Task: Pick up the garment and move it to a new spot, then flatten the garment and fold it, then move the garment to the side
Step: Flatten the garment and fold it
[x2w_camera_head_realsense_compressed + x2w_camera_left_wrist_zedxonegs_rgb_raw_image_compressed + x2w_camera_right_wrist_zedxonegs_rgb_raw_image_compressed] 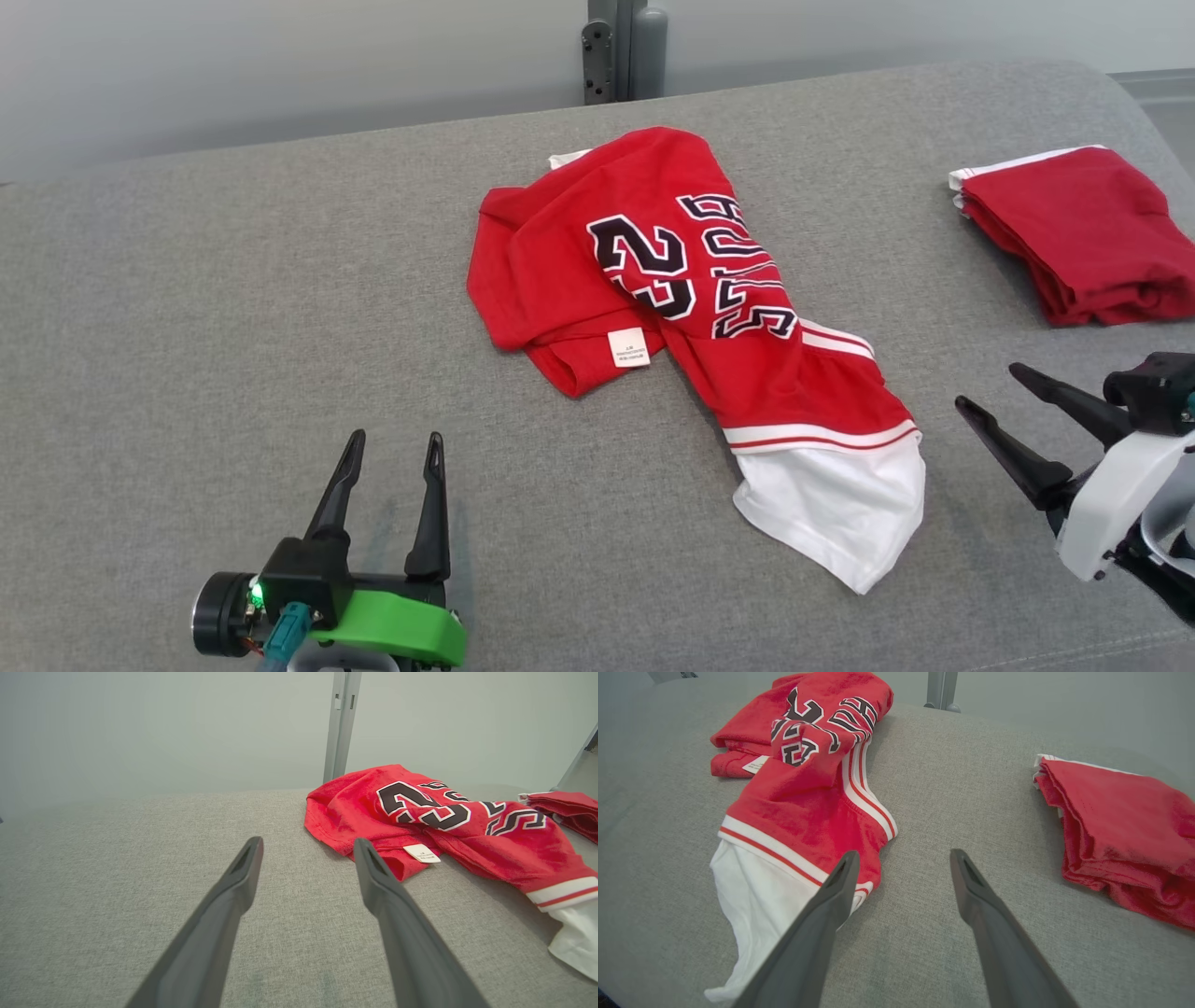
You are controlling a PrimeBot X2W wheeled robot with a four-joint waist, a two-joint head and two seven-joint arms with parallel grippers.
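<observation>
A red garment [672,280] with a black number, black letters and a white sleeve end lies crumpled in the middle of the grey surface; it also appears in the left wrist view [448,821] and the right wrist view [803,774]. My left gripper [392,453] stands open at the lower left, apart from the garment, its fingers [233,891] empty. At the right edge my right gripper [990,387] is open, just right of the white sleeve end, with nothing between its fingers [985,900].
A second red garment [1083,233], folded, lies at the far right of the grey padded surface [233,308], and shows in the right wrist view [1125,830]. A grey post [621,47] stands behind the surface against a pale wall.
</observation>
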